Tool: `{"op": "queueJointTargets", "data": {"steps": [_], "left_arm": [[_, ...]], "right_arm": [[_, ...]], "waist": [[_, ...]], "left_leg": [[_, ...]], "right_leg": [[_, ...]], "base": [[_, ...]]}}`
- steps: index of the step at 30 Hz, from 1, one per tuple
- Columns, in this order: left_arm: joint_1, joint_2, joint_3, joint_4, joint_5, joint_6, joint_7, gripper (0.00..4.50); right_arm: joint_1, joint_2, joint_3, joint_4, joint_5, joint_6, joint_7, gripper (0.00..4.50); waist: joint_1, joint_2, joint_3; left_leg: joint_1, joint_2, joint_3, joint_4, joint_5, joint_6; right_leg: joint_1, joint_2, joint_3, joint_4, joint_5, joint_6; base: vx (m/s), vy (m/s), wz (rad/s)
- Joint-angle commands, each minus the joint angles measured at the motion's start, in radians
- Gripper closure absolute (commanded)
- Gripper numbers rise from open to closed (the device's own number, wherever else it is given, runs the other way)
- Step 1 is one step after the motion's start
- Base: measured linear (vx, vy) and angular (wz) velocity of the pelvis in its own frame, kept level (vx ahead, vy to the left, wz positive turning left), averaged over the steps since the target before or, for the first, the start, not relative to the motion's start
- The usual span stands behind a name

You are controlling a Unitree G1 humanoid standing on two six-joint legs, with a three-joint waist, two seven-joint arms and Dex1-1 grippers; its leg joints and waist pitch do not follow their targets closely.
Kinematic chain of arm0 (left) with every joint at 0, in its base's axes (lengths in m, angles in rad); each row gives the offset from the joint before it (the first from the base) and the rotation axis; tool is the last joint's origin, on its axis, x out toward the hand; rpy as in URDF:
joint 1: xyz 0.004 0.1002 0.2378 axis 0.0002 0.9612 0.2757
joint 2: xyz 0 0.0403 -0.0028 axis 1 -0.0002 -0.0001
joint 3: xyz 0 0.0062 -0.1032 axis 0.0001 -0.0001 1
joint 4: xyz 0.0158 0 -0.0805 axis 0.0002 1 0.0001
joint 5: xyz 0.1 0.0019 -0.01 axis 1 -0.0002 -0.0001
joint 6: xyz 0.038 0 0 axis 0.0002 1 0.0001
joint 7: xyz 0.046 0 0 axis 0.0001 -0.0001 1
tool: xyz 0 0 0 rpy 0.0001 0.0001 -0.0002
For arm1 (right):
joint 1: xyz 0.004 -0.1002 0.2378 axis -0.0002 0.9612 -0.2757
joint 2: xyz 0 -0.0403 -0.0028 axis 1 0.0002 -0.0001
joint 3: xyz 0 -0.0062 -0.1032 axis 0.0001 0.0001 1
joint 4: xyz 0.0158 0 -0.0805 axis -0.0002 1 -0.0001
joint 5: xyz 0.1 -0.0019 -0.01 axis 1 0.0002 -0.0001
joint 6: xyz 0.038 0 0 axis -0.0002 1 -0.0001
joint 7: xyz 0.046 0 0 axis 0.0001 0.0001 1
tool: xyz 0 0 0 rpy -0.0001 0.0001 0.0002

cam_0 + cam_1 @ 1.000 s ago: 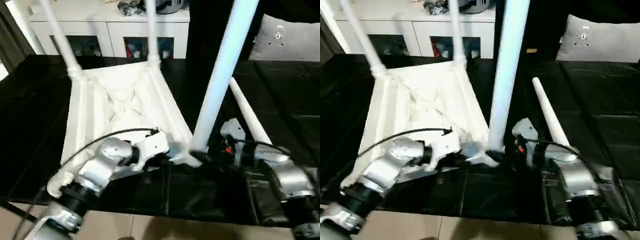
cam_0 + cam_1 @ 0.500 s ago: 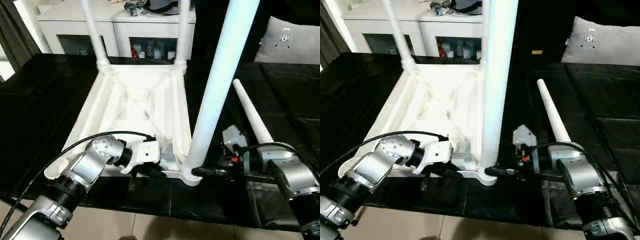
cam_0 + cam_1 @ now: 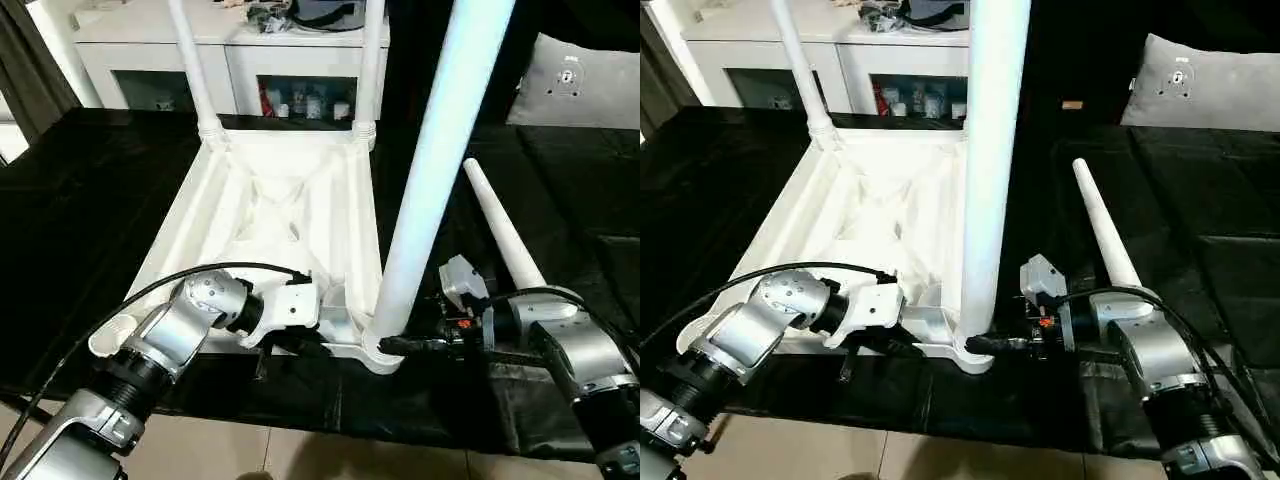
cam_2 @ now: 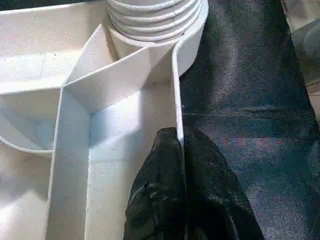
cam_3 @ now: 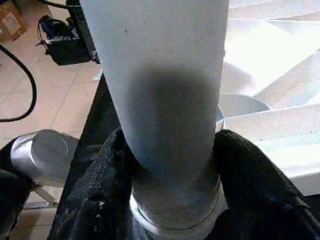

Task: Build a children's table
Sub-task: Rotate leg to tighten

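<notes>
The table top (image 3: 270, 215) and its legs (image 3: 440, 150) look like smooth white plastic with a faint sheen, and the spare leg (image 3: 500, 235) lying nearby has the same finish. Under them lies a black woven cloth (image 4: 250, 95), slightly glossy, its fine weave plain in the left wrist view. The forearms (image 3: 185, 325) are brushed silver metal, the left gripper (image 4: 182, 145) has matt black rubbery fingers (image 4: 155, 190), and the floor (image 5: 55, 100) looks tiled and smooth.
</notes>
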State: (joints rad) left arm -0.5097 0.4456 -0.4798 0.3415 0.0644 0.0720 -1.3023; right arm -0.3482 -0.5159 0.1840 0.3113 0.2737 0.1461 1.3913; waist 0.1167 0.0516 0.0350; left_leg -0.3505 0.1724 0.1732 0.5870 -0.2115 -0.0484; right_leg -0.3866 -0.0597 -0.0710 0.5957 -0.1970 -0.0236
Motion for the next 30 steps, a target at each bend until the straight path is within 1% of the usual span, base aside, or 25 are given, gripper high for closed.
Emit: {"op": "queueJointTargets", "data": {"steps": [1, 2, 3, 5, 6, 8, 9, 10, 11, 12, 13, 14, 15, 16, 17, 18, 19, 20, 21, 22, 23, 24, 27, 28, 30], "left_arm": [[0.033, 0.002, -0.077, 0.013, 0.024, 0.005, -0.067, 4.5], [0.037, -0.002, -0.072, 0.006, 0.017, 0.019, -0.064, 4.5], [0.05, -0.019, -0.054, -0.021, 0.0, 0.09, -0.033, 4.5], [0.055, -0.026, -0.048, -0.03, -0.005, 0.111, -0.021, 4.5], [0.059, -0.042, -0.032, -0.038, -0.012, 0.15, 0.011, 4.5], [0.062, -0.077, -0.002, -0.046, -0.022, 0.2, 0.076, 4.5], [0.062, -0.084, 0.003, -0.048, -0.023, 0.209, 0.09, 4.5], [0.062, -0.112, 0.023, -0.055, -0.025, 0.244, 0.142, 4.5], [0.061, -0.158, 0.055, -0.065, -0.026, 0.296, 0.229, 4.5], [0.06, -0.184, 0.07, -0.072, -0.023, 0.327, 0.278, 4.5], [0.057, -0.213, 0.082, -0.078, -0.015, 0.36, 0.327, 4.5], [0.055, -0.233, 0.09, -0.083, -0.01, 0.383, 0.359, 4.5], [0.054, -0.261, 0.098, -0.093, -0.003, 0.411, 0.393, 4.5], [0.052, -0.291, 0.105, -0.1, 0.005, 0.431, 0.429, 4.5], [0.052, -0.297, 0.106, -0.102, 0.007, 0.435, 0.437, 4.5], [0.049, -0.337, 0.112, -0.105, 0.02, 0.451, 0.489, 4.5], [0.047, -0.358, 0.113, -0.103, 0.026, 0.454, 0.516, 4.5], [0.046, -0.373, 0.112, -0.102, 0.03, 0.457, 0.534, 4.5], [0.046, -0.39, 0.105, -0.105, 0.04, 0.465, 0.557, 4.5], [0.046, -0.39, 0.105, -0.105, 0.04, 0.465, 0.557, 4.5], [0.046, -0.394, 0.102, -0.109, 0.041, 0.472, 0.562, 4.5], [0.045, -0.387, 0.101, -0.108, 0.041, 0.469, 0.559, 4.5], [0.042, -0.355, 0.096, -0.104, 0.039, 0.436, 0.527, 4.5], [0.041, -0.348, 0.096, -0.1, 0.038, 0.428, 0.518, 4.5], [0.04, -0.34, 0.097, -0.094, 0.04, 0.42, 0.511, 4.5]], "right_arm": [[0.022, 0.003, 0.018, -0.012, 0.002, 0.021, 0.003, 2.31], [0.031, 0.005, 0.017, -0.019, 0.005, 0.027, -0.002, 2.35], [0.049, 0.028, 0.005, -0.037, 0.016, 0.061, -0.05, 2.36], [0.054, 0.038, 0.0, -0.042, 0.02, 0.075, -0.071, 2.39], [0.053, 0.06, -0.012, -0.042, 0.022, 0.093, -0.118, 2.41], [0.047, 0.101, -0.031, -0.038, 0.013, 0.123, -0.213, 2.42], [0.046, 0.109, -0.034, -0.036, 0.011, 0.126, -0.229, 2.42], [0.042, 0.139, -0.044, -0.028, 0.0, 0.136, -0.294, 2.42], [0.036, 0.187, -0.058, -0.015, -0.02, 0.151, -0.395, 2.42], [0.034, 0.211, -0.065, -0.01, -0.032, 0.163, -0.448, 2.42], [0.034, 0.234, -0.069, -0.009, -0.035, 0.182, -0.487, 2.42], [0.034, 0.249, -0.071, -0.008, -0.035, 0.196, -0.511, 2.42], [0.035, 0.274, -0.079, -0.007, -0.04, 0.212, -0.553, 2.42], [0.03, 0.303, -0.09, 0.002, -0.049, 0.227, -0.61, 2.42], [0.029, 0.309, -0.092, 0.004, -0.052, 0.23, -0.623, 2.42], [0.016, 0.353, -0.115, 0.03, -0.065, 0.245, -0.724, 2.42], [0.007, 0.378, -0.13, 0.049, -0.072, 0.251, -0.782, 2.42], [0.001, 0.396, -0.141, 0.065, -0.082, 0.246, -0.827, 2.42], [0.001, 0.42, -0.154, 0.078, -0.086, 0.205, -0.846, 2.07], [0.001, 0.421, -0.154, 0.078, -0.086, 0.204, -0.846, 1.86], [0.009, 0.423, -0.157, 0.073, -0.084, 0.184, -0.841, 1.72], [0.016, 0.414, -0.16, 0.065, -0.077, 0.174, -0.825, 1.7], [0.036, 0.385, -0.176, 0.039, -0.051, 0.145, -0.759, 1.37], [0.04, 0.375, -0.179, 0.033, -0.044, 0.139, -0.737, 1.29], [0.045, 0.362, -0.181, 0.024, -0.038, 0.139, -0.713, 1.2]], "waist": [[0.001, -0.01, -0.051], [0.0, -0.011, -0.051], [0.0, -0.011, -0.051], [-0.001, -0.011, -0.048], [-0.004, -0.011, -0.047], [-0.009, -0.012, -0.041], [-0.013, -0.013, -0.038], [-0.021, -0.014, -0.035], [-0.025, -0.014, -0.034], [-0.037, -0.015, -0.03], [-0.049, -0.016, -0.029], [-0.054, -0.016, -0.03], [-0.064, -0.022, -0.031], [-0.067, -0.019, -0.032], [-0.074, -0.018, -0.032], [-0.078, -0.018, -0.032], [-0.083, -0.018, -0.032], [-0.086, -0.019, -0.034], [-0.087, -0.019, -0.034], [-0.088, -0.019, -0.033], [-0.087, -0.02, -0.035], [-0.085, -0.016, -0.036], [-0.069, -0.016, -0.044], [-0.067, -0.014, -0.045], [-0.063, -0.016, -0.047]], "left_leg": [[-0.001, 0.066, -0.02, -0.062, -0.115, 0.082], [-0.001, 0.066, -0.02, -0.063, -0.116, 0.082], [-0.002, 0.066, -0.02, -0.063, -0.117, 0.081], [-0.003, 0.066, -0.021, -0.066, -0.121, 0.077], [0.0, 0.065, -0.02, -0.068, -0.142, 0.071], [0.001, 0.062, -0.02, -0.071, -0.168, 0.061], [0.003, 0.06, -0.022, -0.074, -0.194, 0.051], [0.002, 0.058, -0.024, -0.077, -0.217, 0.036], [0.003, 0.056, -0.025, -0.078, -0.23, 0.029], [0.005, 0.053, -0.029, -0.079, -0.255, 0.015], [0.001, 0.049, -0.032, -0.081, -0.269, 0.006], [0.002, 0.049, -0.035, -0.081, -0.276, 0.006], [0.001, 0.047, -0.036, -0.08, -0.285, 0.012], [0.003, 0.047, -0.035, -0.079, -0.284, 0.016], [0.004, 0.046, -0.033, -0.077, -0.283, 0.021], [0.004, 0.046, -0.033, -0.077, -0.281, 0.026], [0.005, 0.046, -0.032, -0.078, -0.282, 0.026], [0.003, 0.045, -0.034, -0.078, -0.285, 0.024], [0.002, 0.046, -0.035, -0.079, -0.286, 0.026], [0.003, 0.047, -0.033, -0.078, -0.289, 0.027], [0.005, 0.046, -0.032, -0.077, -0.288, 0.033], [0.003, 0.048, -0.032, -0.079, -0.276, 0.041], [0.0, 0.055, -0.025, -0.077, -0.196, 0.065], [-0.002, 0.055, -0.025, -0.076, -0.178, 0.068], [-0.006, 0.053, -0.023, -0.072, -0.14, 0.086]], "right_leg": [[0.047, -0.094, 0.052, -0.067, -0.179, -0.217], [0.047, -0.093, 0.052, -0.066, -0.179, -0.218], [0.048, -0.094, 0.053, -0.067, -0.182, -0.217], [0.048, -0.095, 0.052, -0.069, -0.198, -0.216], [0.046, -0.095, 0.052, -0.075, -0.241, -0.208], [0.045, -0.096, 0.052, -0.082, -0.313, -0.19], [0.043, -0.096, 0.052, -0.09, -0.383, -0.171], [0.042, -0.095, 0.051, -0.095, -0.441, -0.15], [0.041, -0.096, 0.049, -0.098, -0.472, -0.14], [0.039, -0.097, 0.046, -0.106, -0.534, -0.117], [0.043, -0.096, 0.042, -0.109, -0.572, -0.094], [0.041, -0.097, 0.041, -0.112, -0.586, -0.085], [0.04, -0.096, 0.041, -0.117, -0.595, -0.074], [0.038, -0.095, 0.043, -0.117, -0.588, -0.074], [0.032, -0.093, 0.044, -0.119, -0.576, -0.081], [0.032, -0.093, 0.045, -0.12, -0.568, -0.084], [0.028, -0.09, 0.044, -0.12, -0.555, -0.09], [0.031, -0.091, 0.042, -0.119, -0.548, -0.09], [0.03, -0.091, 0.043, -0.119, -0.541, -0.091], [0.028, -0.092, 0.045, -0.12, -0.537, -0.092], [0.028, -0.092, 0.047, -0.121, -0.528, -0.094], [0.03, -0.092, 0.049, -0.118, -0.504, -0.101], [0.037, -0.09, 0.054, -0.102, -0.329, -0.148], [0.04, -0.09, 0.055, -0.096, -0.292, -0.16], [0.046, -0.092, 0.053, -0.091, -0.222, -0.183]], "base": [[0.0, 0.0, 0.0], [0.0, 0.0, 0.0], [0.0, 0.0, 0.0], [0.0, 0.0, 0.0], [0.0, 0.0, 0.0], [0.0, 0.0, 0.0], [0.0, 0.0, 0.0], [0.0, 0.0, 0.0], [0.0, 0.0, 0.0], [0.0, 0.0, 0.0], [0.0, 0.0, 0.0], [0.0, 0.0, 0.0], [0.0, 0.0, 0.0], [0.0, 0.0, 0.0], [0.0, 0.0, 0.0], [0.0, 0.0, 0.0], [0.0, 0.0, 0.0], [0.0, 0.0, 0.0], [0.0, 0.0, 0.0], [0.0, 0.0, 0.0], [0.0, 0.0, 0.0], [0.0, 0.0, 0.0], [0.0, 0.0, 0.0], [0.0, 0.0, 0.0], [0.0, 0.0, 0.0]]}}
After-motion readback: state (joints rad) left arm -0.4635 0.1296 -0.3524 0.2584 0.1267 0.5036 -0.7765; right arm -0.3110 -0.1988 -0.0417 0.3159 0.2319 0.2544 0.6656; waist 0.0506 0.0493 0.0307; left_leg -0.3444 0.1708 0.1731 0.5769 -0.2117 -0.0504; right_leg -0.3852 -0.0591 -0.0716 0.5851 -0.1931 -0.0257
